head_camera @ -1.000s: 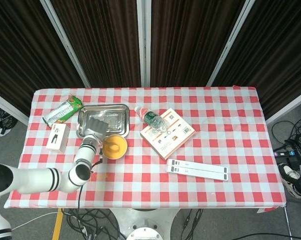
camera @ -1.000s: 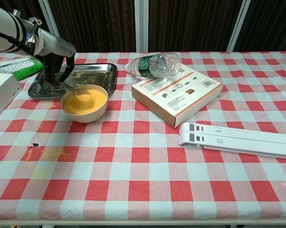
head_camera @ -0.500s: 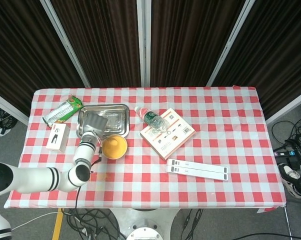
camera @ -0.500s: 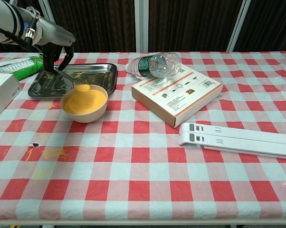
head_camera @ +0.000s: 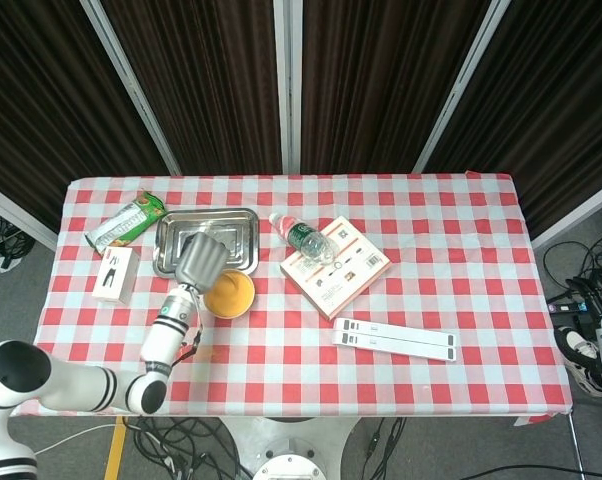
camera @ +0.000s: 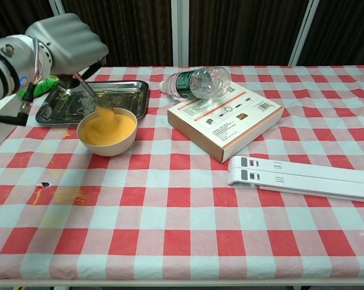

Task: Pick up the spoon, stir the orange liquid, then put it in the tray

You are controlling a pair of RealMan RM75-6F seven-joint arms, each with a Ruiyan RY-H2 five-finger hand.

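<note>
My left hand point(camera: 67, 41) is raised above the table's left side and grips the thin handle of the spoon point(camera: 91, 95). The spoon slants down, and its orange-coated tip hangs at the back rim of the cream bowl of orange liquid point(camera: 107, 130). From the head view, the left hand point(head_camera: 201, 258) covers the spoon, beside the bowl point(head_camera: 229, 294). The metal tray point(camera: 126, 96) lies just behind the bowl with nothing in it. The tray point(head_camera: 239, 232) is partly hidden by the hand in the head view. My right hand shows at the right edge of the head view.
A water bottle point(camera: 197, 81) lies against a flat orange-and-white box point(camera: 227, 121) right of the tray. A long white stand point(camera: 303, 175) lies at the right front. A green packet point(head_camera: 126, 222) and a small white box point(head_camera: 114, 275) sit at the left edge. Orange spill marks point(camera: 64, 194) stain the cloth.
My left hand has lifted up and toward the chest camera with the spoon. The spoon's tip has come out of the liquid and now hangs at the bowl's back rim.
</note>
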